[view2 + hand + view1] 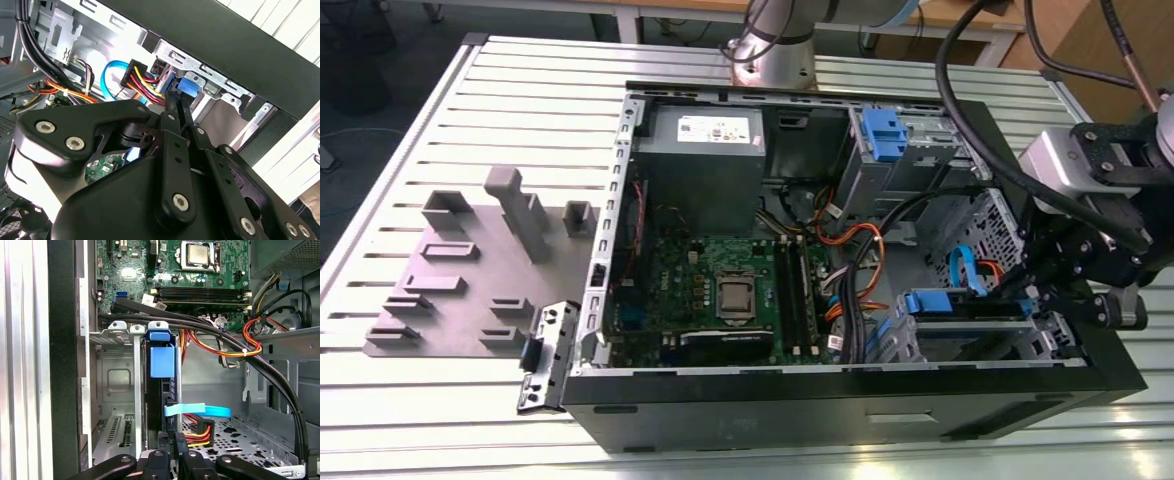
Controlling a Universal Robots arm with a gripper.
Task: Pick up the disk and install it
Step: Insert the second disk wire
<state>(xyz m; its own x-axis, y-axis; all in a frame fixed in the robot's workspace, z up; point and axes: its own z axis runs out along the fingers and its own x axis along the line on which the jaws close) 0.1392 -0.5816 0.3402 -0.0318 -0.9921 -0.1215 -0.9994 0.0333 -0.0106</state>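
Stands on edge inside the computer case [854, 410], in the metal drive cage [117, 375] at the case's front corner: the disk [161, 390], blue carrier tab uppermost in the first wrist view, well down between the cage rails. Points its long axis level, toward the motherboard [200, 270] across the case floor, so lies below the fingers and crosswise to them. Looks pinched nearly together, that claw, apparently on the disk's near edge; reads as a narrow grip in both wrist views, though hard to confirm contact. Crowds in close beside the disk: a light-blue data cable [200, 411] and a red-yellow-black power lead [197, 432], just off the claw toward the case's middle, with thick black cables [210, 332] crossing above the cage. Leaves little room either side. Rests flat, side panel off, on a pale slatted desk [480, 100]; outside the case, on the side opposite the drive cage, holds a grey fixture block [467, 270].
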